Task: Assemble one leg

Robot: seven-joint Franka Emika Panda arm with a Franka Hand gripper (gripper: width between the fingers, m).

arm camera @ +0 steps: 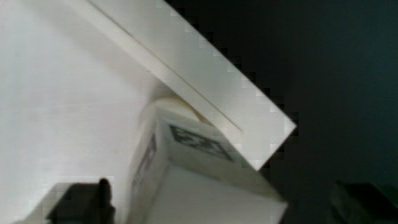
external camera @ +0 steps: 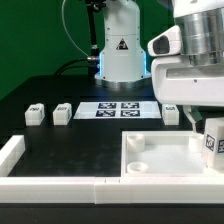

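From my remote seat, I read the gripper (arm camera: pixel 222 205) as spread wide, seemingly clear of the leg (arm camera: pixel 199 150), which stands in the tray panel (arm camera: pixel 63 90) corner, presumably so it seats in a socket.

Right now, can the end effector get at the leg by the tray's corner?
Likely yes: the end effector stands open astride the leg, nothing between; the tray wall runs close.
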